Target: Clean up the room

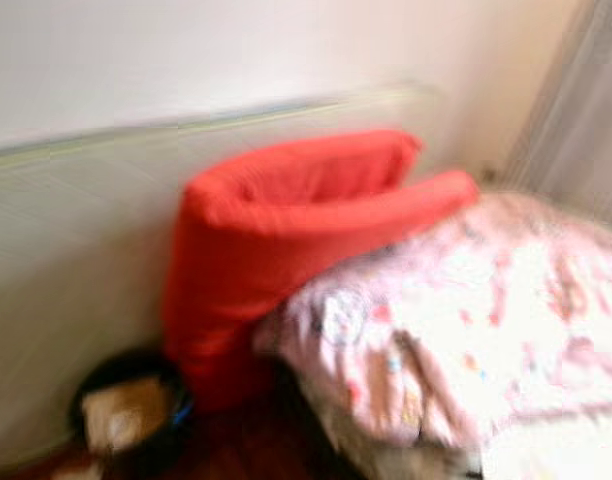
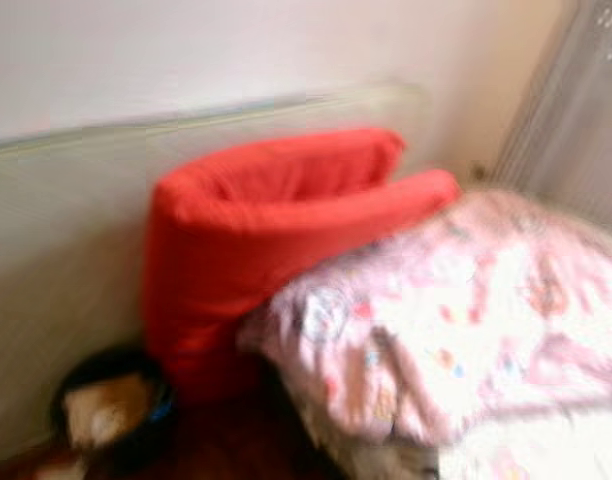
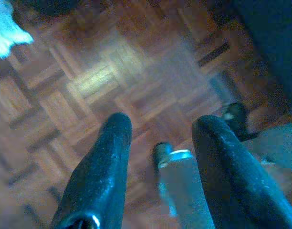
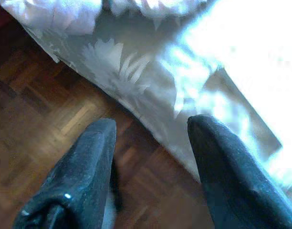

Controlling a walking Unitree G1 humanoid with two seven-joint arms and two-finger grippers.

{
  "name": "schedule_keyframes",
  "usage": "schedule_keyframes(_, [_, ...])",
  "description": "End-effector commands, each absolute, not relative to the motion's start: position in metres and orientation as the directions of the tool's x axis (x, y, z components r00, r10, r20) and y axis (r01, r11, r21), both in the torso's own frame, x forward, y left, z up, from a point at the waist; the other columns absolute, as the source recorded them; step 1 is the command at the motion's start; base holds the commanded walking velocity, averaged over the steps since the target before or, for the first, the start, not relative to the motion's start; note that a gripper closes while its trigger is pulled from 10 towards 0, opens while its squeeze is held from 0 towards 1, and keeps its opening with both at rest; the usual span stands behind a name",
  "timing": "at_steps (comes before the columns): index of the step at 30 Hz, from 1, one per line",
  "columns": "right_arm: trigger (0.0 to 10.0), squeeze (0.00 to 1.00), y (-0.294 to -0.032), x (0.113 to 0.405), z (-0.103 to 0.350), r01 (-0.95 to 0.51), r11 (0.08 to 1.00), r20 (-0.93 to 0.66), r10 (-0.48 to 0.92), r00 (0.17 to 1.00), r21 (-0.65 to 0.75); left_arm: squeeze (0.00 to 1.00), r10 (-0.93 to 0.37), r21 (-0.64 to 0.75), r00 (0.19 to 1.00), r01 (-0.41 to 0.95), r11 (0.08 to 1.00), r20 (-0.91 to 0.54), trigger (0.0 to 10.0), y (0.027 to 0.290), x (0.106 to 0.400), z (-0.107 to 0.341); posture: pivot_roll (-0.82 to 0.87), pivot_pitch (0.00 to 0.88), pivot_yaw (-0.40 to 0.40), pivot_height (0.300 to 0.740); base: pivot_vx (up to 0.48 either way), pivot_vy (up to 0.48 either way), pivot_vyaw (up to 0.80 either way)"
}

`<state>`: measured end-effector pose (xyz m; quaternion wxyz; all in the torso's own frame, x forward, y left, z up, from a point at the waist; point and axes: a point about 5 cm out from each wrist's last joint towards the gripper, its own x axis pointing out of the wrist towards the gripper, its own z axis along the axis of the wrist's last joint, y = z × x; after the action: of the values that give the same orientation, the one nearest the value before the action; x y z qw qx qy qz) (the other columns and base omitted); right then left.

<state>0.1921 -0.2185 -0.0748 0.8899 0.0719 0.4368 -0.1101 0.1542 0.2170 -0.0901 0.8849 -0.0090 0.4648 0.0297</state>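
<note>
Blurred head views show dark parquet floor (image 3: 103,76) beside a bed, a pale headboard panel (image 1: 76,230) against the wall. A thick red folded cushion (image 1: 286,230) leans on it, partly covered by a pink patterned blanket (image 1: 466,320). Left pincer (image 3: 160,143) and right pincer (image 4: 151,138) hang spread apart above the floor.

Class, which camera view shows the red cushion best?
The left eye view: the red cushion appears mostly uncovered, leaning on the headboard. The right eye view shows the same, shifted. Wrist views show parquet floor and bedding instead.
</note>
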Motion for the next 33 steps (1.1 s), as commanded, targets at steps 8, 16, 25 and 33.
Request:
schedule_keyframes(8, [10.0, 0.00, -0.198, 0.197, -0.077, 0.292, 0.955, -0.801, -0.129, 0.585, 0.059, 0.00, 0.067, 0.047, 0.589, -0.049, 0.998, -0.805, 10.0, 0.225, 0.173, -0.081, -0.02, 0.000, 0.034, 0.740, 0.000, 0.000, -0.76])
schedule_keyframes(16, [10.0, 0.00, -0.191, 0.202, -0.075, 0.295, 0.951, -0.789, -0.110, 0.605, 0.094, 0.00, 0.084, 0.056, 0.605, -0.065, 0.996, -0.792, 10.0, 0.228, 0.185, -0.075, 0.02, 0.000, 0.078, 0.740, 0.000, 0.000, -0.76])
schedule_keyframes(25, [10.0, 0.00, -0.187, 0.205, -0.074, 0.220, 0.972, -0.796, -0.069, 0.601, 0.082, 0.00, 0.094, 0.062, 0.612, -0.073, 0.995, -0.786, 10.0, 0.230, 0.189, -0.073, 0.01, 0.000, 0.088, 0.740, 0.000, 0.000, -0.75])
schedule_keyframes(33, [10.0, 0.00, -0.189, 0.204, -0.074, 0.259, 0.962, -0.795, -0.092, 0.599, 0.084, 0.00, 0.084, 0.059, 0.607, -0.061, 0.996, -0.790, 10.0, 0.230, 0.188, -0.073, -0.01, 0.000, 0.087, 0.740, 0.000, 0.000, -0.71])
